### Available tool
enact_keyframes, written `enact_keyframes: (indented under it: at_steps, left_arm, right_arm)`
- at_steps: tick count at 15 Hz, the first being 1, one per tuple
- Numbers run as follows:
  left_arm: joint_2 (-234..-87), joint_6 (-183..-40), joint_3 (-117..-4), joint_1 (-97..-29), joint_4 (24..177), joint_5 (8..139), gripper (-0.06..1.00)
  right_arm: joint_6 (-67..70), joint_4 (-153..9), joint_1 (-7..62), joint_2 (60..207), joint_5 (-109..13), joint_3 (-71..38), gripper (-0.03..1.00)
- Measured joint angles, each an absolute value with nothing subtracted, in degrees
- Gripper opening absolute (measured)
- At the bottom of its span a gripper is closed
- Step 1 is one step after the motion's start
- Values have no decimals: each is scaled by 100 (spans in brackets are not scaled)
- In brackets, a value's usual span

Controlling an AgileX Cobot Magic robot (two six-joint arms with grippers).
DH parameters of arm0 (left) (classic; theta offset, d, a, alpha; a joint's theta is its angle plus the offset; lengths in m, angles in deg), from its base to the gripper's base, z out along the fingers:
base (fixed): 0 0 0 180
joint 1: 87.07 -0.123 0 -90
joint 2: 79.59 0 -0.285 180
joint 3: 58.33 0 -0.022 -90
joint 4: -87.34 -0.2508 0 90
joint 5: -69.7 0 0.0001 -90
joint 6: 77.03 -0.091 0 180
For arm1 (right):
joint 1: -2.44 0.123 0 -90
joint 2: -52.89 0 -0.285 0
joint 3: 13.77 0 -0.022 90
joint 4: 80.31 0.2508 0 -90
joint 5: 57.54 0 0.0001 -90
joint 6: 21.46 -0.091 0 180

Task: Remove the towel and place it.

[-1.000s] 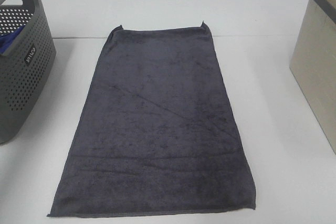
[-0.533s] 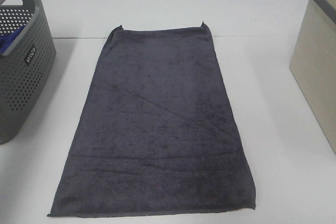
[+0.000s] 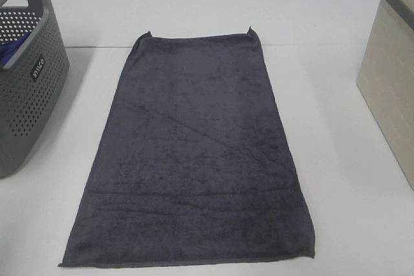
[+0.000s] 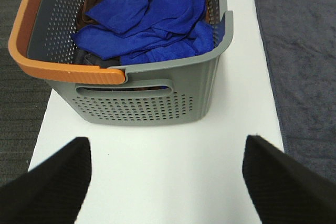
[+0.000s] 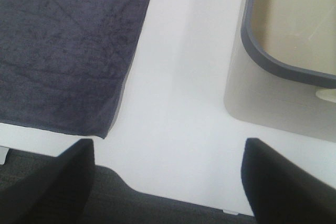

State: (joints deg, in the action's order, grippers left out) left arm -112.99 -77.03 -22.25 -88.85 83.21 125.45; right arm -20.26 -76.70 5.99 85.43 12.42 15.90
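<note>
The left gripper (image 4: pixel 167 182) hangs with its two black fingers spread wide and nothing between them, above bare white table (image 4: pixel 157 171) just short of the grey perforated basket (image 4: pixel 152 95); the towel (image 4: pixel 302 61) lies off to one side of it, apart from both fingers. The right gripper (image 5: pixel 168 182) is likewise spread and empty, over the table's near edge, with the towel's near corner just beside one finger but not touching it, and the beige bin (image 5: pixel 286 51) beyond the other. In the high view the dark charcoal towel (image 3: pixel 194 153) lies flat and fully spread down the middle of the table, its long side running away from the camera. Farther left the basket holds crumpled blue cloth (image 4: pixel 152 19) and something brown beneath, and has an orange handle (image 4: pixel 37 51).
</note>
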Motion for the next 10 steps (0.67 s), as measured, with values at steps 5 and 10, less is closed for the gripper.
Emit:
enact_keyframes:
  at_steps: [5,10]
  left_arm:
    - [-9213,-7703,-1326,-8885,8579,12597,75]
    - [-8715,-8041,-1068,-8885,8986,12889,75]
  right_arm:
    - [-2014,-7687,599,6469,1041,2816,75]
    - [-1923,-7733,599,6045,669,3320,75]
